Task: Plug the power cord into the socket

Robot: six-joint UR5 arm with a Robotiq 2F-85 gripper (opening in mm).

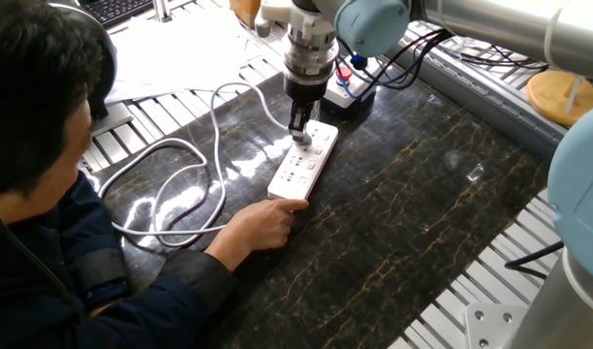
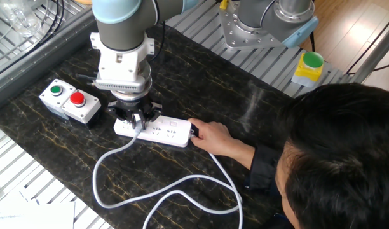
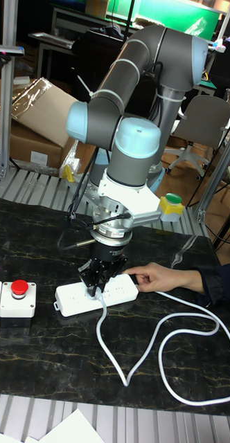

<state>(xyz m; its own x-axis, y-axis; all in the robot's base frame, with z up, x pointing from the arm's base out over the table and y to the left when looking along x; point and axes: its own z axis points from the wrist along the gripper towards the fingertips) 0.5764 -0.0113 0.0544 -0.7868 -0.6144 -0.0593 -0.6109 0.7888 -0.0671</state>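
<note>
The socket (image 1: 298, 173) is a flat white power strip lying on the dark marble table top. My gripper (image 1: 296, 131) stands upright over its far end, shut on the small white plug of the power cord (image 1: 215, 121), and the plug is down against the strip's outlet holes. From the plug the cord (image 2: 96, 184) runs off in wide loops across the table. In the tall fixed view the gripper (image 3: 95, 289) presses at the middle of the socket (image 3: 72, 303), with the cord (image 3: 103, 332) trailing below it. Whether the plug's pins are seated is hidden by the fingers.
A person's hand (image 2: 210, 135) holds the near end of the strip, and their head and arm fill one side. A grey box with red and green buttons (image 2: 70, 100) sits beside the strip. Black cables (image 1: 413, 53) and a second arm's base (image 2: 264, 22) are at the back.
</note>
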